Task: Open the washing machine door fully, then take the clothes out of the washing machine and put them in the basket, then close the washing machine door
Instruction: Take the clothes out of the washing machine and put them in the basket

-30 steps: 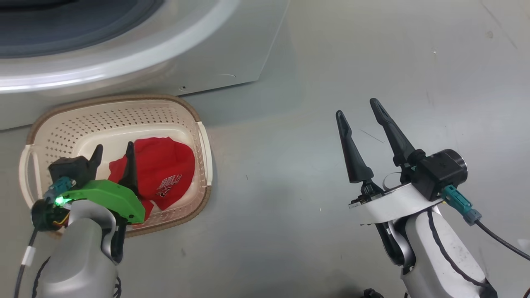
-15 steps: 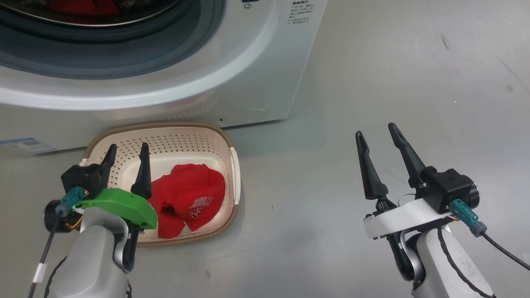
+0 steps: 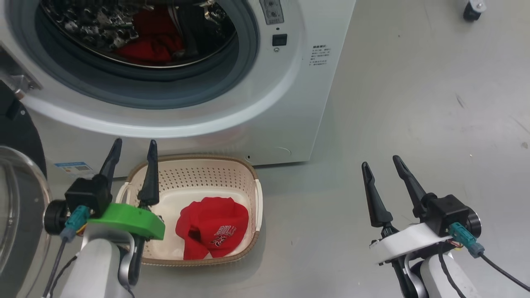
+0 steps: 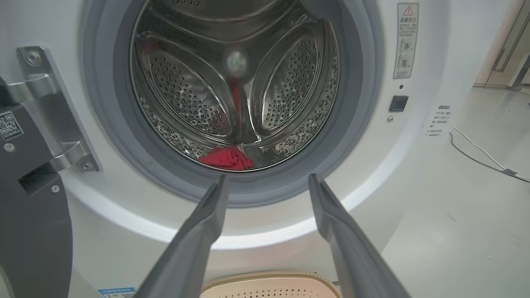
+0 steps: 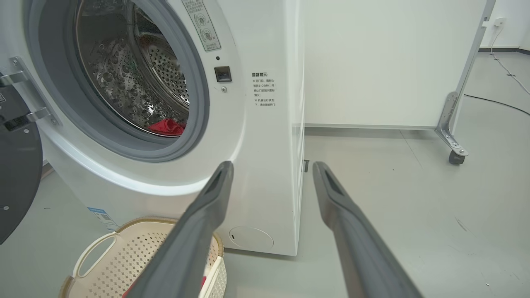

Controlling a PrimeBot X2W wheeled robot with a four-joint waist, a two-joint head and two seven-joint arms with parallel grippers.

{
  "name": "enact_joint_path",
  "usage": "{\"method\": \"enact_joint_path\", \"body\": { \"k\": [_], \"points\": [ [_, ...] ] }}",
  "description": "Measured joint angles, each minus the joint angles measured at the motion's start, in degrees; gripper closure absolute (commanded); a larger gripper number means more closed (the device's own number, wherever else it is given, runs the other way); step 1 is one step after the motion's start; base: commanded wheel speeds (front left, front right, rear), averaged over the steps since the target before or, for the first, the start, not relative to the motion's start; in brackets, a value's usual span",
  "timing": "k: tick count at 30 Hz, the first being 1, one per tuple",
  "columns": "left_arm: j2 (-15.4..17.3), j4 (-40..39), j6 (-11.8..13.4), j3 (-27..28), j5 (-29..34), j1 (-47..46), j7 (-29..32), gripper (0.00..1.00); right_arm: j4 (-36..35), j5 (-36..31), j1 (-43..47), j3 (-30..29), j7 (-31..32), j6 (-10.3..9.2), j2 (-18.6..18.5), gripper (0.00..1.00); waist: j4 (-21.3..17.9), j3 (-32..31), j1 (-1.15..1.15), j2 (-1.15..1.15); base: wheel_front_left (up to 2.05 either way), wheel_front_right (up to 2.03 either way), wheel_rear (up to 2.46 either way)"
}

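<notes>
The washing machine point(image 3: 298, 103) stands with its drum open, and its black door point(image 3: 16, 136) is swung out at the left. Red clothes point(image 3: 149, 41) lie in the steel drum, seen low in the opening as red cloth point(image 4: 225, 158) in the left wrist view. A red jersey point(image 3: 213, 231) lies in the cream basket point(image 3: 198, 159) on the floor before the machine. My left gripper point(image 3: 135, 142) hangs open and empty over the basket's left end, pointing at the drum. My right gripper point(image 3: 380, 161) is open and empty over bare floor to the right.
Grey floor stretches right of the machine. A white panel on a castered metal foot point(image 5: 453, 153) stands behind it, and a thin cable point(image 4: 480, 153) runs across the floor there. The open door's hinge bracket point(image 4: 54, 111) juts out on the left.
The head camera has tilted up, bringing the drum and the door into view. My left gripper has lifted from beside the jersey toward the basket's far left rim. Both grippers stay open.
</notes>
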Motion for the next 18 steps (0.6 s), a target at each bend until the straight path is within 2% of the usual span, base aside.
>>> {"method": "enact_joint_path", "body": {
  "k": [18],
  "points": [
    [0.02, -5.32, 2.21, -1.22, 0.89, 17.01, 0.0, 0.0, 0.96, 1.33, 8.77, -0.21, 0.0, -0.08, 0.35, 0.0, 1.25, -11.1, 0.0, 0.0, 0.0, 0.0, 0.0]
  ]
}}
